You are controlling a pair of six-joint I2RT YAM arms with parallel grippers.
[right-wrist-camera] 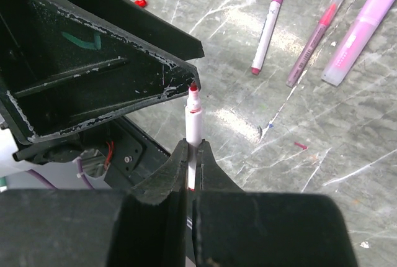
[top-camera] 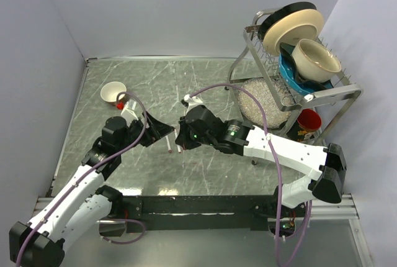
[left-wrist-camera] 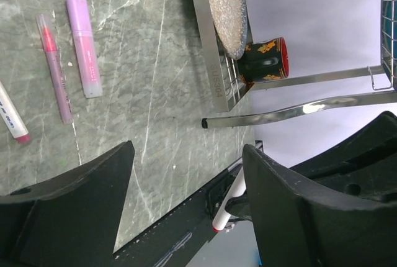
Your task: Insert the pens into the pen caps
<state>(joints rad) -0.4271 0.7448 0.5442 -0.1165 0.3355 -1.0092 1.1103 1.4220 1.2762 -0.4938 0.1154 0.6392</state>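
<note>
My right gripper [right-wrist-camera: 193,147] is shut on a white pen [right-wrist-camera: 193,121] with a bare red tip, which points up toward one finger [right-wrist-camera: 111,56] of my left gripper. In the top view the right gripper [top-camera: 182,138] is close beside the left gripper [top-camera: 160,133] at the table's middle. The left gripper [left-wrist-camera: 186,186] is open and empty, and the held pen's red end [left-wrist-camera: 224,212] shows between its fingers. A white pen with a magenta cap [right-wrist-camera: 268,25], a thin purple pen [right-wrist-camera: 315,40] and a pink highlighter [right-wrist-camera: 360,34] lie on the table. A tiny red piece [right-wrist-camera: 142,3] lies beyond them; I cannot tell whether it is a cap.
A metal dish rack [top-camera: 291,93] with plates and bowls stands at the back right, with a red mug [top-camera: 308,120] under it. A white cup [top-camera: 113,92] stands at the back left. Grey walls close in the marble table [top-camera: 186,81].
</note>
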